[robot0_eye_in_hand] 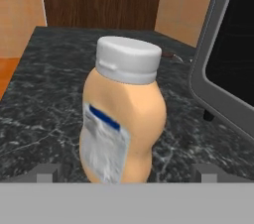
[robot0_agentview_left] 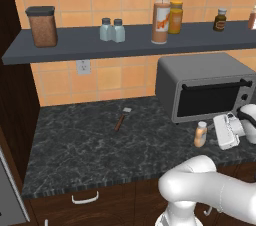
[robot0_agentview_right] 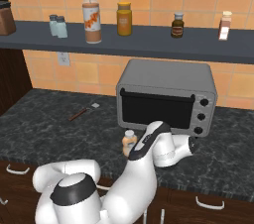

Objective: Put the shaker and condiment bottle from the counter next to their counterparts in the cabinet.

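Observation:
The condiment bottle [robot0_agentview_left: 200,134] [robot0_agentview_right: 129,142] [robot0_eye_in_hand: 124,114], peach-orange with a white cap, stands upright on the counter [robot0_agentview_left: 75,140] just in front of the toaster oven. My gripper [robot0_agentview_left: 214,131] [robot0_eye_in_hand: 126,172] is level with it on its right and open. Its fingertips [robot0_eye_in_hand: 47,172] sit wide on either side of the bottle's base without touching it. Two pale blue-grey shakers [robot0_agentview_left: 112,30] [robot0_agentview_right: 58,26] stand side by side on the cabinet shelf [robot0_agentview_left: 75,45]. The squat mustard-yellow bottle [robot0_agentview_left: 175,17] [robot0_agentview_right: 124,19] stands further right on that shelf.
A grey toaster oven [robot0_agentview_left: 205,87] [robot0_agentview_right: 166,96] sits close behind the bottle. The shelf also holds a tall pourer bottle [robot0_agentview_left: 161,17], a brown canister [robot0_agentview_left: 42,26] and a dark jar [robot0_agentview_left: 219,20]. A small brown-handled tool [robot0_agentview_left: 121,118] lies mid-counter.

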Motion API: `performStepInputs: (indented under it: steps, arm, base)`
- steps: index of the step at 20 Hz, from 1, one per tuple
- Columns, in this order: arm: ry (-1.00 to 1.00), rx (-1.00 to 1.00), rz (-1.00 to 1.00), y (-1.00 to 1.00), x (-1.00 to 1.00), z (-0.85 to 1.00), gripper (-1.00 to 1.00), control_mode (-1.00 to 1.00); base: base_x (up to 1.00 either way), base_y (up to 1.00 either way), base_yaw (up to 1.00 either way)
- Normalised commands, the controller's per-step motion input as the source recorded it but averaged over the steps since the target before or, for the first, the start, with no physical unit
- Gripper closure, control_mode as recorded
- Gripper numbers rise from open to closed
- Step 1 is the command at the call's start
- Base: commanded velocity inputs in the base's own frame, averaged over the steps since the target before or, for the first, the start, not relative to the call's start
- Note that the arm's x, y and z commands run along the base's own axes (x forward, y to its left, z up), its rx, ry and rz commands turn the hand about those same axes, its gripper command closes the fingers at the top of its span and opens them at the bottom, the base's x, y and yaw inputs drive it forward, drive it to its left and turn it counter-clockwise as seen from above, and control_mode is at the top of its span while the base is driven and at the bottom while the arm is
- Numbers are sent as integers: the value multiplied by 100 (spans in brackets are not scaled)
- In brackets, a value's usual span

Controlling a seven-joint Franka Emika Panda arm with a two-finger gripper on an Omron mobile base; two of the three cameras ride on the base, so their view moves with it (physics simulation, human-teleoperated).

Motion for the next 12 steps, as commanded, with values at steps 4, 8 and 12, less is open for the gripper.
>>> performStepInputs:
  steps: [4, 8, 12]
  arm:
    - [2, 0, 0, 8, 2, 0, -100, -100]
    - [2, 0, 0, 5, 2, 0, -100, -100]
    - [1, 0, 0, 6, 2, 0, -100, -100]
  base:
    - [0, 0, 0]
    - [0, 0, 0]
    - [0, 0, 0]
